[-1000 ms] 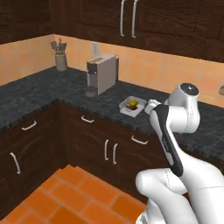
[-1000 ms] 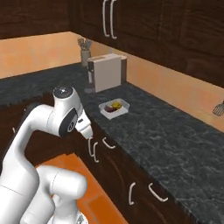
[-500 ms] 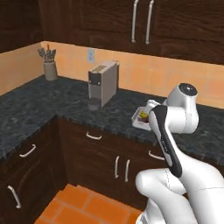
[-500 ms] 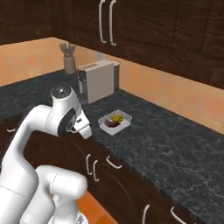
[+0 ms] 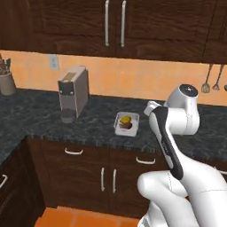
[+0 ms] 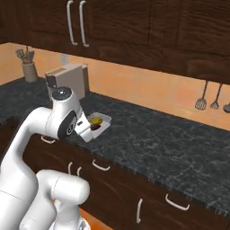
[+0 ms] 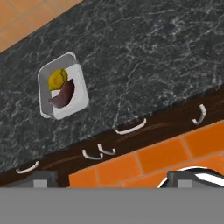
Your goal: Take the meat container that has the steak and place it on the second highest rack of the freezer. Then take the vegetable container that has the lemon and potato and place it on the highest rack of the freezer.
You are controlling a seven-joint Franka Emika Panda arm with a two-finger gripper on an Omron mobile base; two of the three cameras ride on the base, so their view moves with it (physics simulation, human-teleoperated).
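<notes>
The vegetable container (image 5: 133, 131) is a small white tray on the dark counter, also seen at its rim (image 6: 106, 118) and wall (image 7: 79, 95). In it lie the yellow lemon (image 5: 126, 119) (image 6: 94, 120) (image 7: 57, 79) and the dark potato (image 5: 127, 126) (image 6: 96, 126) (image 7: 62, 95). My gripper (image 7: 114, 177) is open and holds nothing; it looks down from above the cabinet front, short of the tray. The hand (image 6: 85, 129) sits just in front of the tray. The meat container, the steak and the freezer are out of view.
A grey coffee machine (image 5: 73, 92) (image 6: 68, 79) stands left of the tray. A utensil crock (image 5: 6, 82) (image 6: 29, 69) is further left. Spatulas (image 5: 206, 84) (image 6: 201, 102) hang on the right wall. Dark cabinets sit above and below; the floor (image 7: 144, 162) is orange tile.
The whole picture has shifted: the base has driven along the counter, so the tray and coffee machine now sit further left. The gripper stays open.
</notes>
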